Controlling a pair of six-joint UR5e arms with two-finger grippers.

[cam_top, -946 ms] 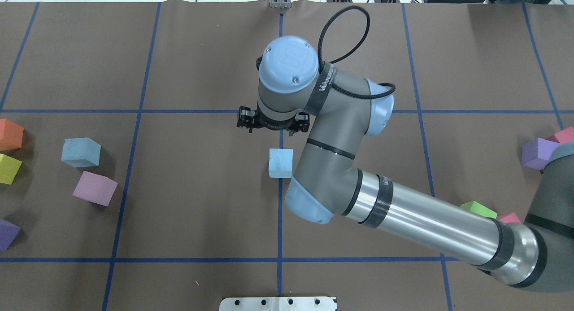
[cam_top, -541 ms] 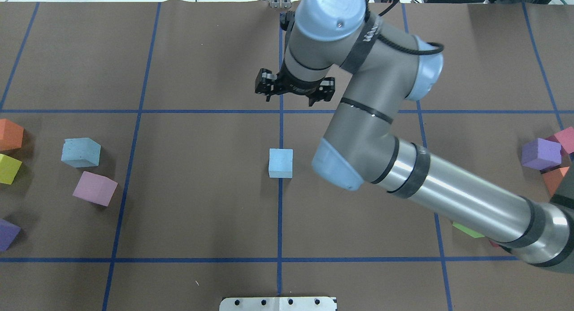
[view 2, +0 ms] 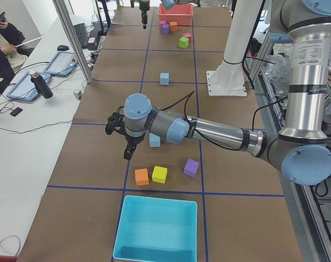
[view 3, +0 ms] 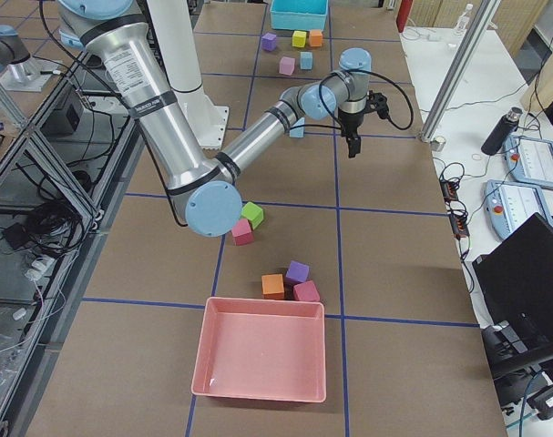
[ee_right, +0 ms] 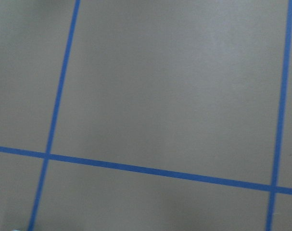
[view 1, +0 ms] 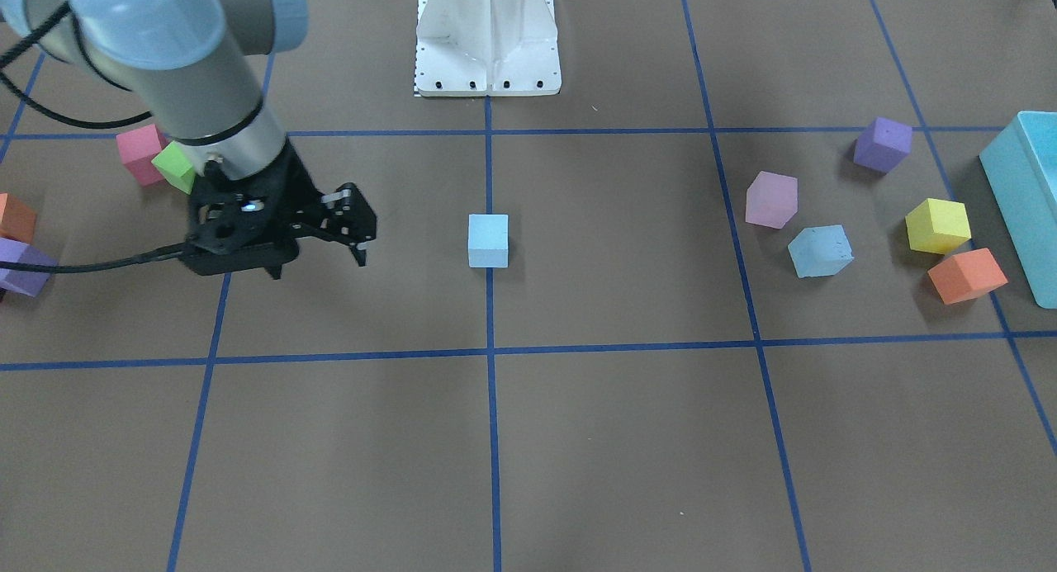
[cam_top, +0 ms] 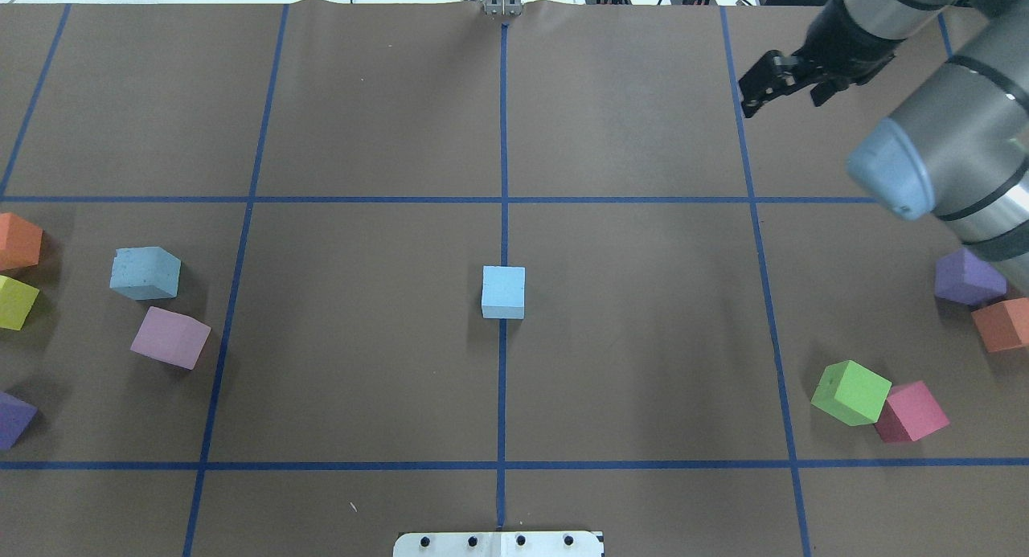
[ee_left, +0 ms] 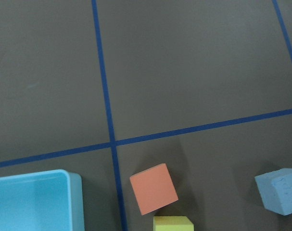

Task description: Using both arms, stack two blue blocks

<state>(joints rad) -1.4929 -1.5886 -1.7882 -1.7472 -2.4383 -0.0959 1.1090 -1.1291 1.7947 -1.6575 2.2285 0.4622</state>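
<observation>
One blue block (cam_top: 503, 292) (view 1: 488, 240) sits alone at the table's centre on the blue tape line. The other blue block (cam_top: 145, 273) (view 1: 819, 251) lies on the robot's left among coloured cubes and shows in the left wrist view (ee_left: 280, 190). My right gripper (cam_top: 781, 99) (view 1: 320, 265) is open and empty, raised over the far right part of the table, well away from both blocks. My left gripper (view 2: 121, 141) shows only in the exterior left view, hovering near the left blue block (view 2: 154, 141); it is open.
A lilac cube (cam_top: 170, 337), yellow cube (cam_top: 16, 301), orange cube (cam_top: 18, 241) and purple cube (cam_top: 14, 419) lie on the left. Green (cam_top: 850, 392), pink (cam_top: 912, 412), purple (cam_top: 969, 277) and orange (cam_top: 1001, 324) cubes lie on the right. A turquoise box (view 1: 1024, 200) and a pink tray (view 3: 262, 360) stand at the table's ends.
My right arm has swung away from above the centre blue block, up and to the far right. Its gripper stays open and empty. The centre block has not moved.
</observation>
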